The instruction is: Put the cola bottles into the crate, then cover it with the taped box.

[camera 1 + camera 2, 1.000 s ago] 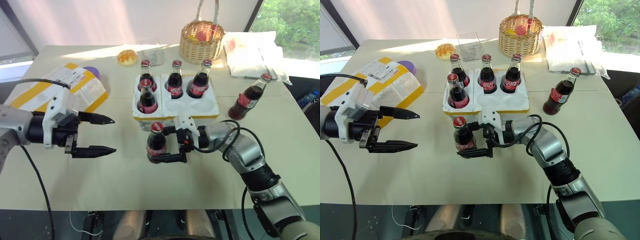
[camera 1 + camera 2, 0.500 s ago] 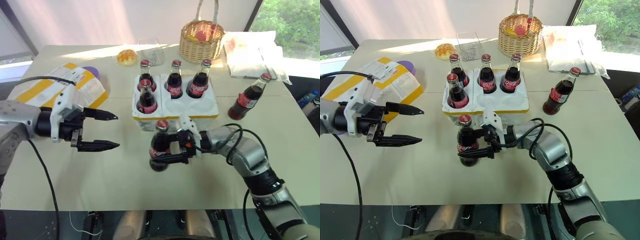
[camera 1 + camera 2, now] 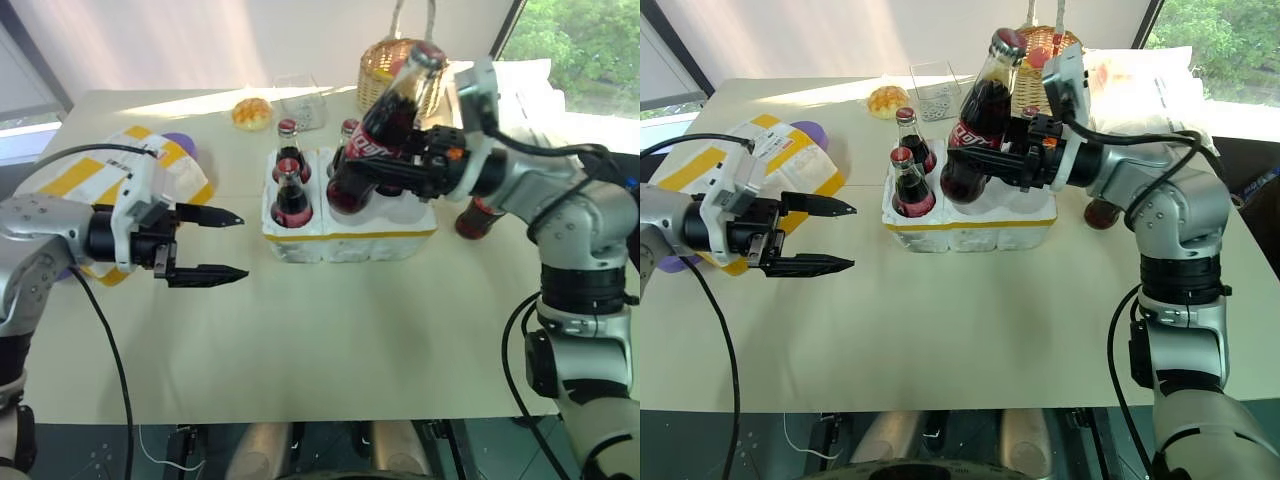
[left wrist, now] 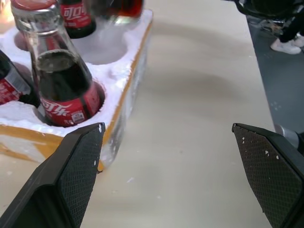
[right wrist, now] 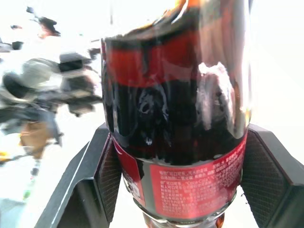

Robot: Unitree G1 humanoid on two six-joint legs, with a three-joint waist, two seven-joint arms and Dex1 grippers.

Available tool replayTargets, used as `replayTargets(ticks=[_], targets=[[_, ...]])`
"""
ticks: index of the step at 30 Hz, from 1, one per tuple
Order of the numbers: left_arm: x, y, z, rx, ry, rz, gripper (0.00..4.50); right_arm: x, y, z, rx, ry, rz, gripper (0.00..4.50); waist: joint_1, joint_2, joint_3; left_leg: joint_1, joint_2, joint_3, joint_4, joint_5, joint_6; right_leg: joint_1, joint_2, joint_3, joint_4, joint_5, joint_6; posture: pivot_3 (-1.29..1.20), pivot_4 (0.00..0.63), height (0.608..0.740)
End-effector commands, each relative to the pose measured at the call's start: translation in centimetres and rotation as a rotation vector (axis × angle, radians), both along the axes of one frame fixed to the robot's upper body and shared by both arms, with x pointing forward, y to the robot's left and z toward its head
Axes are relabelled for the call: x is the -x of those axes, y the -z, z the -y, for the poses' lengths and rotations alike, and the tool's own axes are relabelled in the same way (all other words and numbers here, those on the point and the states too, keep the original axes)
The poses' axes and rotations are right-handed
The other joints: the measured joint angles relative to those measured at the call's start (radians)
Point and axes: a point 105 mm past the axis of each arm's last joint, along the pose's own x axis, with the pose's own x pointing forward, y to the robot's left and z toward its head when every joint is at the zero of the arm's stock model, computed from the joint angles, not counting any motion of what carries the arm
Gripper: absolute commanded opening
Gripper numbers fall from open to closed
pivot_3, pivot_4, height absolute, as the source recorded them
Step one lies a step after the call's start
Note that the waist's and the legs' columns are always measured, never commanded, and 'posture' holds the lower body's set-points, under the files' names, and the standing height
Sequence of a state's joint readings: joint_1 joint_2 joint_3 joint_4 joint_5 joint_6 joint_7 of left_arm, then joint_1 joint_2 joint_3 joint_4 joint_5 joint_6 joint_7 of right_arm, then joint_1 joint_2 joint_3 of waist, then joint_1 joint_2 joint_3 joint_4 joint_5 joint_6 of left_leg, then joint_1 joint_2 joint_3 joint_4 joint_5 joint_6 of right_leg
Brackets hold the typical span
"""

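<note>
I have the right gripper (image 3: 1025,162) clamped on a cola bottle (image 3: 978,112), its two fingers pinching the lower body and label from either side; the wrist view shows the red label (image 5: 190,183) squeezed between the black pads. The bottle is lifted clear of the table (image 3: 970,330) and tilts, cap toward the wicker basket (image 3: 385,72), hanging above the crate (image 3: 970,222). Below these jaws the crate carries other bottles; two stand plainly in its left holes (image 3: 907,185). One more bottle (image 3: 478,215) stands on the table past the crate's right end, partly behind my right arm. My left gripper (image 3: 222,245) hovers with its jaws spread wide and nothing between them, tips pointing at the crate's left end. The taped box (image 3: 95,175) lies behind that gripper.
</note>
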State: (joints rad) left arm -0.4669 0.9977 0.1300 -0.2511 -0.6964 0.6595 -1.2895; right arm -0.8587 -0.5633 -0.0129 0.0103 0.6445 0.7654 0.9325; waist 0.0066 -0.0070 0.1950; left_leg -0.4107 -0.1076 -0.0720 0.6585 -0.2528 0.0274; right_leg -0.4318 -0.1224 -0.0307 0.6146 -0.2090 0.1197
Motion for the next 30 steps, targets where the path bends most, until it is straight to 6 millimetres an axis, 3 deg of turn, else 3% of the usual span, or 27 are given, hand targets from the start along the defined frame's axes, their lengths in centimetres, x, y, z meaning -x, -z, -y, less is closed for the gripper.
replayTargets(ticks=[1,12,14,16,21,27,30], targets=[[-0.1,-0.8,0.2,0.006,0.000,0.049,4.50,-0.8,0.1,-0.5,0.036,0.011,0.066,2.76,-0.002,0.000,0.000,0.000,0.000,0.000,0.000,0.000,0.000,0.000,0.000,0.000,0.000,0.000,0.000,0.00,0.150,0.740],[0.1,-1.1,0.6,0.023,-0.012,0.065,4.50,-3.0,7.9,-1.8,0.200,0.093,-0.027,2.76,-0.020,0.000,0.000,-0.002,0.000,0.001,-0.001,0.003,-0.005,-0.004,0.000,0.001,0.001,0.000,0.000,0.00,0.150,0.740],[0.1,-1.1,0.7,0.024,-0.009,0.066,4.50,-3.3,8.5,-1.6,0.201,0.122,-0.056,3.81,-0.024,-0.002,-0.001,0.000,0.001,0.001,-0.001,0.003,-0.005,-0.002,0.001,0.001,0.002,0.000,0.000,0.00,0.150,0.740],[0.0,-1.2,0.8,0.026,-0.006,0.068,4.50,-3.3,8.5,-1.2,0.197,0.142,-0.057,4.45,-0.023,-0.002,-0.001,0.001,0.001,0.001,-0.002,0.002,-0.003,-0.001,0.001,0.001,0.002,0.001,-0.001,0.00,0.150,0.740],[-0.2,-1.3,1.0,0.032,0.001,0.070,4.50,-1.5,6.4,1.3,0.167,0.177,-0.034,4.45,-0.008,-0.002,-0.001,0.002,0.001,-0.001,-0.001,0.002,-0.003,0.000,0.002,0.001,0.002,0.001,-0.002,0.00,0.150,0.740],[-0.7,-1.3,1.3,0.038,0.022,0.070,4.50,3.3,3.9,6.2,0.144,0.266,-0.046,4.45,0.008,-0.002,-0.001,0.001,0.001,-0.001,-0.001,0.001,-0.002,0.001,0.002,0.001,0.000,0.001,-0.002,0.00,0.150,0.740],[-1.1,-1.6,1.8,0.086,0.026,0.056,4.50,5.8,4.4,8.3,0.178,0.317,-0.077,4.45,0.009,-0.002,-0.001,0.001,0.001,-0.001,-0.002,0.001,-0.002,0.001,0.002,0.001,0.000,0.001,-0.002,0.00,0.150,0.740]])
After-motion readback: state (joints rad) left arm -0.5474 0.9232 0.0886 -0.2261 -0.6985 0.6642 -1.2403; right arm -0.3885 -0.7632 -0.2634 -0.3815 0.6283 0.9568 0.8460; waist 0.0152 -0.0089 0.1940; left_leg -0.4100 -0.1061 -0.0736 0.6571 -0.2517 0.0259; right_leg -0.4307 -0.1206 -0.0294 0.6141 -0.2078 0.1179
